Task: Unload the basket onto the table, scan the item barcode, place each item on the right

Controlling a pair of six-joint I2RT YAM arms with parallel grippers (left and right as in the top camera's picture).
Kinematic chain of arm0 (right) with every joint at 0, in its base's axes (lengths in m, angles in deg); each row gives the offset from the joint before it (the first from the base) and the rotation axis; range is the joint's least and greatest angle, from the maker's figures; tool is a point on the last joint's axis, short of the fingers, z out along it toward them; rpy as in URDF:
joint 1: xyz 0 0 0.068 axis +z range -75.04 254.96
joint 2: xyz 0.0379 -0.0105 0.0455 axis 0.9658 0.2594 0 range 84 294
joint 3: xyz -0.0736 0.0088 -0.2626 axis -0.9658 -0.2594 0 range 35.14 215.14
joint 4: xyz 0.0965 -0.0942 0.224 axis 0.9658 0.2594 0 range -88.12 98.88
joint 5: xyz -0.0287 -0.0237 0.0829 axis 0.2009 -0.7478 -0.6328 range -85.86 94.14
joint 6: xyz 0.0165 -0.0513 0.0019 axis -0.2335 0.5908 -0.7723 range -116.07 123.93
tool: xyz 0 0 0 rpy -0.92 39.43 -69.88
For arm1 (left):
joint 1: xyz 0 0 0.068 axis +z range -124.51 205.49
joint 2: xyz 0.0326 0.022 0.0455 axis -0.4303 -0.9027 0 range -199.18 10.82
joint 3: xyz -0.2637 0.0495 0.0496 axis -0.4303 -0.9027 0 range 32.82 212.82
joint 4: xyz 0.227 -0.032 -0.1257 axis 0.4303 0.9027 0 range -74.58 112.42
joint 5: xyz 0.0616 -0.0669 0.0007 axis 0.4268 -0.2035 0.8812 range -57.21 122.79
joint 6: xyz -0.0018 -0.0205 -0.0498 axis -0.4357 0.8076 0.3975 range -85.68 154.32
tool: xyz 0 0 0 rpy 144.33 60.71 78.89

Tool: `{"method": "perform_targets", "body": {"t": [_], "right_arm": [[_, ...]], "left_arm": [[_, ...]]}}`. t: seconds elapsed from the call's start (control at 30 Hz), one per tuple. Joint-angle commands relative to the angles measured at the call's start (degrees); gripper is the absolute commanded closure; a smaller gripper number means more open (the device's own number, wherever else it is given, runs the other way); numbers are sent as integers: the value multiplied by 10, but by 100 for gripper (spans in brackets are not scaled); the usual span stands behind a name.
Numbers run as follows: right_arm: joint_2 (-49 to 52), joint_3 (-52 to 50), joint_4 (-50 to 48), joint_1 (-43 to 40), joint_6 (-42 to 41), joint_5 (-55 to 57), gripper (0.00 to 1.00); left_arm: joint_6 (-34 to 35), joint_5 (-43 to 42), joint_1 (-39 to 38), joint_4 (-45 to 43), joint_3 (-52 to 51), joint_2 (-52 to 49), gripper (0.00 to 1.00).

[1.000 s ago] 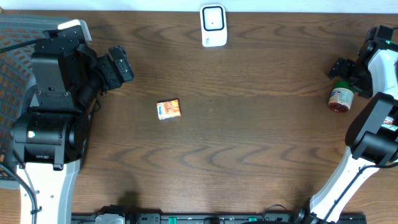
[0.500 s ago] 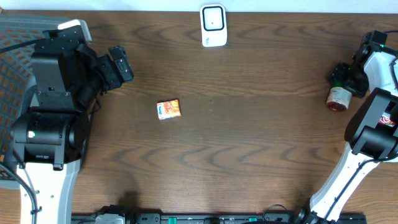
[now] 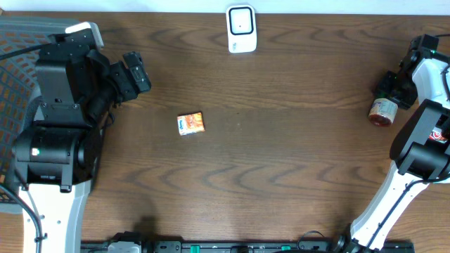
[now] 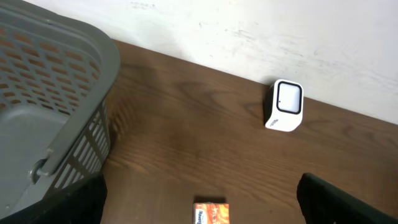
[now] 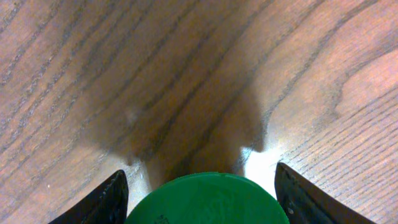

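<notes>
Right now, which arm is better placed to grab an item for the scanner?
Right. The right gripper straddles the green-lidded jar, with its jaws on each side of the lid. The left gripper is wide open, sits back near the basket, and is apart from the orange box.

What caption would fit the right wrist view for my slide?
Right hand clasping a green lid between both fingers, wood-grain table beyond.
</notes>
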Motion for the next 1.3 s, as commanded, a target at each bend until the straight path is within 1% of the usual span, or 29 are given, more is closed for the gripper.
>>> {"method": "perform_targets", "body": {"t": [0.0, 0.2, 0.3, 0.4, 0.5, 0.7, 1.0, 1.27], "right_arm": [[-13, 26, 8, -2, 3, -7, 47], [-68, 74, 32, -3, 7, -7, 47], [-105, 76, 29, -3, 24, -5, 47], [-134, 76, 29, -3, 37, 27, 47], [-150, 76, 29, -3, 48, 67, 50], [-151, 71, 29, -3, 50, 80, 54], [-151, 71, 17, -6, 63, 137, 53], [-151, 71, -6, -20, 63, 137, 53]], "left_arm": [[-5, 7, 3, 0, 6, 0, 2], [-5, 7, 3, 0, 6, 0, 2], [-5, 7, 3, 0, 6, 0, 2], [-5, 7, 3, 0, 6, 0, 2], [-5, 7, 3, 0, 6, 0, 2], [-5, 7, 3, 0, 6, 0, 2], [-5, 7, 3, 0, 6, 0, 2], [-5, 7, 3, 0, 6, 0, 2]]}}
